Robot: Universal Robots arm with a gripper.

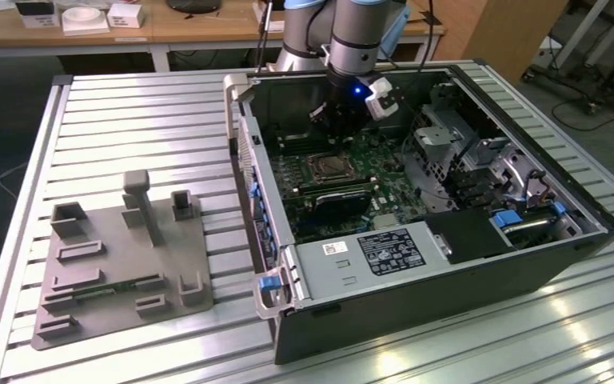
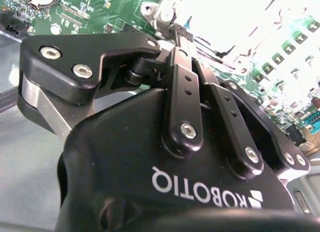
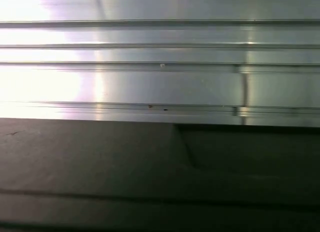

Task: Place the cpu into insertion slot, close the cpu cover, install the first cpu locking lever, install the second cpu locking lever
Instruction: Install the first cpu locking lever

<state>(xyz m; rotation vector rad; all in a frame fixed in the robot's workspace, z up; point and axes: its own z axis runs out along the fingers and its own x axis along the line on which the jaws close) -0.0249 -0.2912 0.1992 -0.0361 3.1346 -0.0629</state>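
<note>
— One arm reaches down into the open computer case [image 1: 451, 264] on the ribbed metal counter [image 1: 137, 128]. See where its gripper [image 1: 337, 128] hangs?

— Over the far end of the green circuit board [image 1: 376, 160], just beyond the insertion slot [image 1: 331, 167]. The slot is near the board's middle, closer to the exterior view's left wall of the case.

— Is the cpu in it?

— Something silvery-grey lies in the square of the slot, ringed by a metal frame; whether that is the cpu or the cpu cover lying flat over it, I cannot tell.

— And the jaws?

— In the second wrist view the gripper [image 2: 175, 32] has its black fingers [image 2: 182, 92] drawn close together at the tips, above a glaring bright patch of board. Pressed together, as far as it shows; anything pinched between them I cannot make out.

— What about the grey thing on the counter?

— A grey holder tray [image 1: 125, 264] with upright posts, well apart from the case, on the exterior view's left.
</note>
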